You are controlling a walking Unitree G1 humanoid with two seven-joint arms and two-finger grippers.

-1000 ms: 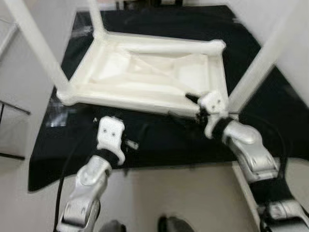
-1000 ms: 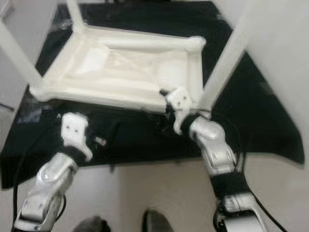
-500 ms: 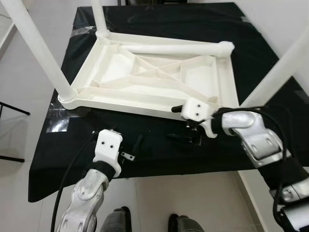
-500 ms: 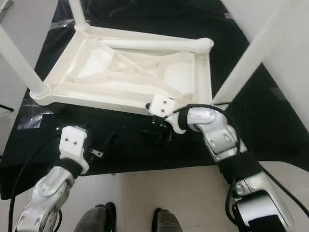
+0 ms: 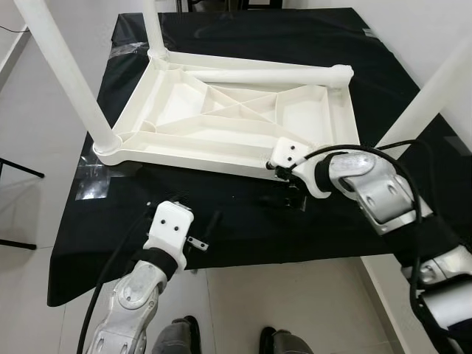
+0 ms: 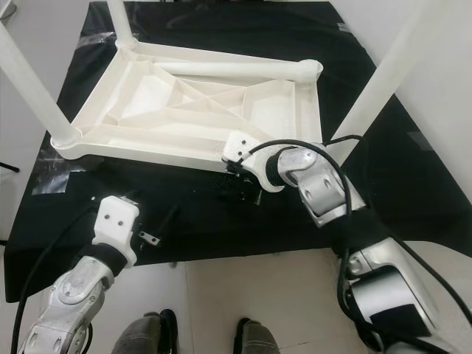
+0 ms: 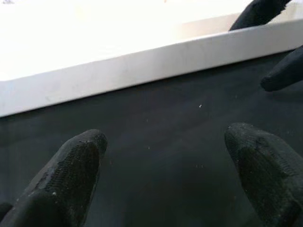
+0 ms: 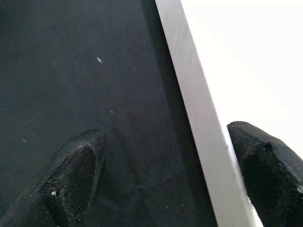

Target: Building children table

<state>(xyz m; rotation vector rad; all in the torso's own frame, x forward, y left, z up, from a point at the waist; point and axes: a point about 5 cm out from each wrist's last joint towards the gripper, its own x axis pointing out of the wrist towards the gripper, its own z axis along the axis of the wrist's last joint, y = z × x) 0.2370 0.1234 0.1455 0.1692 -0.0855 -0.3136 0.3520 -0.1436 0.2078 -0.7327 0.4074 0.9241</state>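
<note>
**Upturned table top on black cloth, right claw straddling its near rim**

Head views: The white table top (image 5: 236,118) lies underside up on the black cloth (image 5: 243,221), ribs showing. Three legs stand up from its corners and are cut off by the frame: one at 10 o'clock (image 5: 63,70), one at 12 o'clock (image 5: 153,26), one at 3 o'clock (image 5: 435,92). A fourth leg (image 5: 265,75) lies flat along the far edge. The right gripper (image 5: 284,179) sits at the near rim, its arm bent in from 4 o'clock; its fingertips are hidden under the white wrist block. The left gripper (image 5: 184,221) hovers over the cloth at 7 o'clock, arm rising from the bottom edge. Shoe tips (image 5: 173,335) show on the floor.

Left wrist view: The left fingers (image 7: 71,175) stand wide apart over bare cloth, holding nothing; the rim runs across beyond them.

Right wrist view: The right fingers (image 8: 71,175) are spread, one over the cloth, the other over the overexposed top, with the rim (image 8: 199,123) between. Contact cannot be told.
</note>
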